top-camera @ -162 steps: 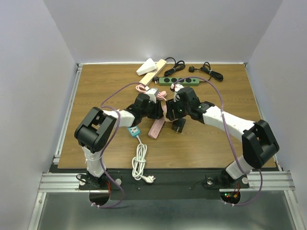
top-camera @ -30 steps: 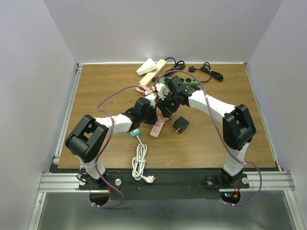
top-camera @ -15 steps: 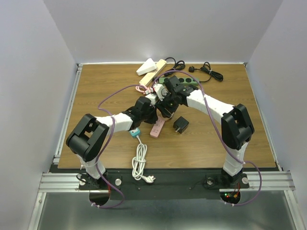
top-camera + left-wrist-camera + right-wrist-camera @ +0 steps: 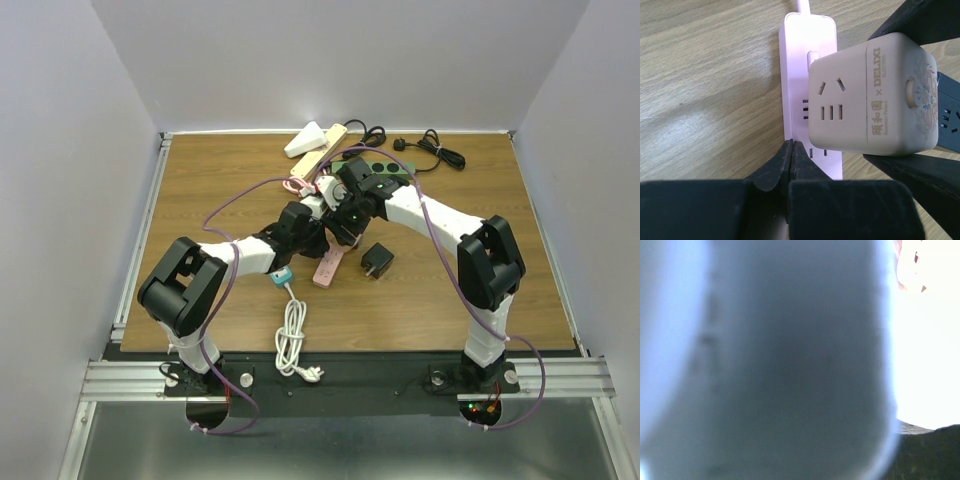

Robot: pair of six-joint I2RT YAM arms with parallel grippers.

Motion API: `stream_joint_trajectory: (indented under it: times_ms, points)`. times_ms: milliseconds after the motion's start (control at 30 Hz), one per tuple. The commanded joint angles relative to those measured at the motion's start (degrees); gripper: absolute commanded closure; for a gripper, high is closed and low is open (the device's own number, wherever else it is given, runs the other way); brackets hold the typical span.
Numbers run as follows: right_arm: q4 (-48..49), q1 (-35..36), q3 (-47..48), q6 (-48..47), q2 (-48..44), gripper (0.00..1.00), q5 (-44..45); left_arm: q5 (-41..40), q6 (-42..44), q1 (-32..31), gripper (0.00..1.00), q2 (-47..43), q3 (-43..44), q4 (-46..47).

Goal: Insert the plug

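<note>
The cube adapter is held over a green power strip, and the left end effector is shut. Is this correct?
Not entirely. The power strip under the cube adapter is pink, not green, as the left wrist view shows. The cube adapter is held over it, and the left end effector is shut.

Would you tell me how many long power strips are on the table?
3: a pink strip at centre, a green strip behind it, partly covered by the right arm, a beige strip farther back. Others may be hidden.

Cube adapter point(image 4: 870, 95) covers pink strip point(image 4: 796, 65) sockets; black charger point(image 4: 376, 262) beside; table point(image 4: 190, 160) open left
</note>
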Motion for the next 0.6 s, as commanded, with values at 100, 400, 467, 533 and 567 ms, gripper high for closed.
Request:
stream_joint_trajectory:
  times_ms: [100, 400, 467, 533, 567]
  points:
    - [-0.13, 1.66, 0.44, -0.5, 4.39, 0.99, -0.29, 3.53, -1.48, -0.99, 0.98, 0.48, -4.61, -0.56]
    - [-0.21, 1.75, 0.71, -1.82, 5.1, 0.98, -0.73, 4.94, -2.8, -0.99, 0.98, 0.04, -5.75, 0.94]
    - [-0.21, 1.75, -0.08, -3.04, 4.92, 0.98, -1.17, 5.03, -2.89, -0.99, 0.98, -0.05, -5.75, 0.94]
    - [-0.21, 1.75, -1.05, -4.45, 4.66, 0.98, -2.31, 4.94, -2.89, -0.99, 0.98, -0.22, -5.93, 0.85]
    - [-0.13, 1.66, -1.05, -4.8, 4.66, 0.98, -2.75, 5.03, -2.8, -0.99, 0.98, -0.4, -6.02, 0.94]
